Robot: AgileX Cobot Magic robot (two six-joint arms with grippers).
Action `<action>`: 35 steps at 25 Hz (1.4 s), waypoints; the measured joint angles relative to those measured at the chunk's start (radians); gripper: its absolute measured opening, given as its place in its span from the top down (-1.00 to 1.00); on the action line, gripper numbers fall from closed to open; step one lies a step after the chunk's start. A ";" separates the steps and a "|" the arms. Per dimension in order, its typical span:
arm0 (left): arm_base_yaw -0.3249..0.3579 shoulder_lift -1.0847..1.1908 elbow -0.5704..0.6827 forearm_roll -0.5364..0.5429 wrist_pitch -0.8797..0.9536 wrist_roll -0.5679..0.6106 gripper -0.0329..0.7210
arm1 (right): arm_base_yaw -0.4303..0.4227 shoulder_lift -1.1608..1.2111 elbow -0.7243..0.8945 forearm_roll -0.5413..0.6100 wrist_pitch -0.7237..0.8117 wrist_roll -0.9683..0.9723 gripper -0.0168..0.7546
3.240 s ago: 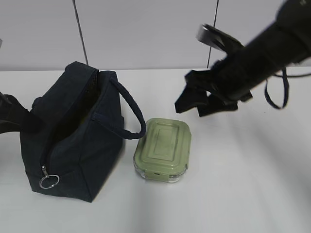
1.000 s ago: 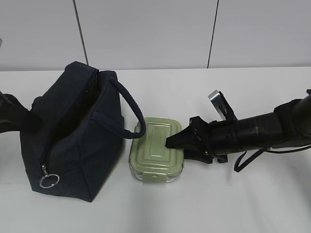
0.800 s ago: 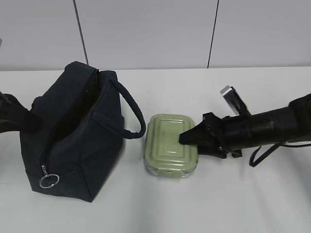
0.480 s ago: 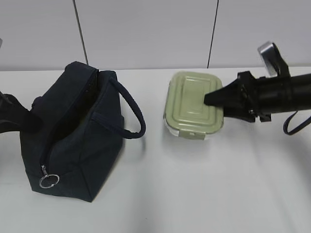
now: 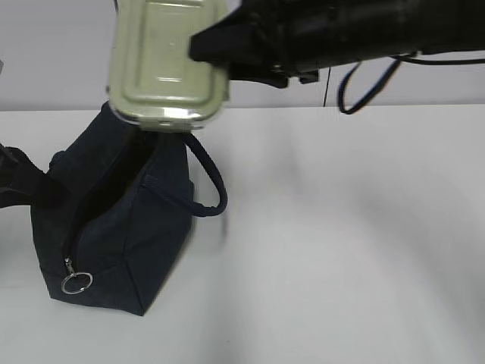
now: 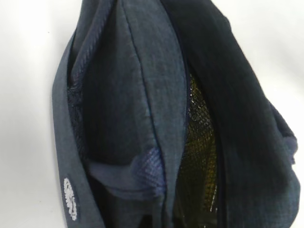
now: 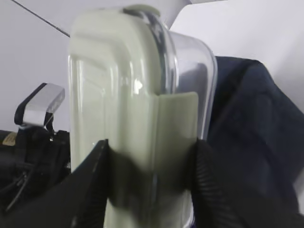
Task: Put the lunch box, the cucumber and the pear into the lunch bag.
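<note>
- My right end effector [image 7: 149, 175]: fingers [image 7: 90, 185] pressed against both faces of the lunch box [image 5: 168, 62], one on the sage-green lid side, the other on the clear base side; a firm pinch at one long side, spread only as far as the box is thick.
- Lunch box: held in the air, clear of the surface [image 5: 341, 243], directly above the top of the lunch bag [image 5: 114, 220]. In the exterior view its lid faces the camera, and its lower edge sits just over the bag's upper rim. In the right wrist view it stands on edge, lid to the left and clear base to the right, with the dark bag behind and below it.
- Lunch bag: dark navy, standing upright on the surface at the left, top zipper parted. A metal ring pull [image 5: 76, 283] hangs at its near lower end, and one loop handle [image 5: 208, 178] arches out to the right.
- Bag interior, left wrist view: the opening is a narrow slit between navy fabric folds, with a dark mesh-textured lining [image 6: 197, 156] showing inside. Contents cannot be made out.
- My left end effector: its fingers are shut and still at the bag's left edge. A dark arm section [image 5: 15, 182] sits at the bag's left side.
</note>
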 joint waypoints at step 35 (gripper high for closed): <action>0.000 0.000 0.000 -0.011 -0.004 0.000 0.91 | 0.211 0.352 -0.287 -0.522 -0.078 0.574 -0.04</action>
